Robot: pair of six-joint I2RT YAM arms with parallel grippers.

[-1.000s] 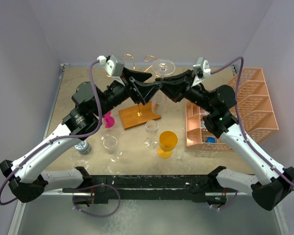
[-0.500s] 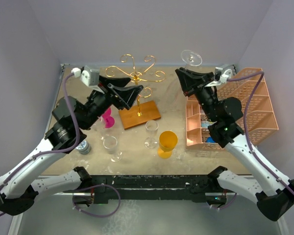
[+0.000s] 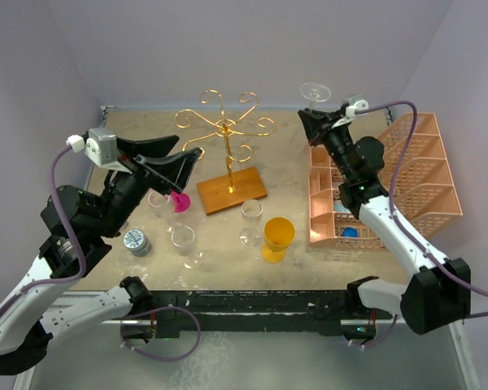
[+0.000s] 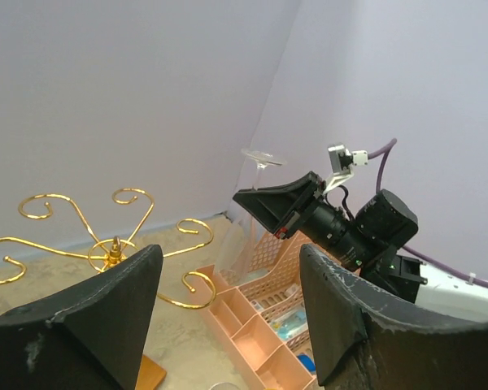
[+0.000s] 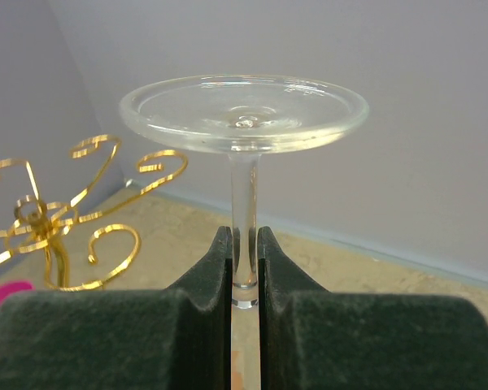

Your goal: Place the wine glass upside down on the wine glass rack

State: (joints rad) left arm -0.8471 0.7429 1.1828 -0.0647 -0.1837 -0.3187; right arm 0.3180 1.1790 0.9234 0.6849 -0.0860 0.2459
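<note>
The wine glass [image 5: 244, 114] is upside down, with its round foot on top. Its bowl is under the black fingers [image 5: 122, 341]. From above it is hard to see, because the glass is clear. The right gripper [image 5: 244, 264] pinches the thin stem, up high, to the right of the gold rack [image 3: 225, 127] and apart from it. The left gripper [image 4: 226, 276] is spread wide and holds nothing.
</note>
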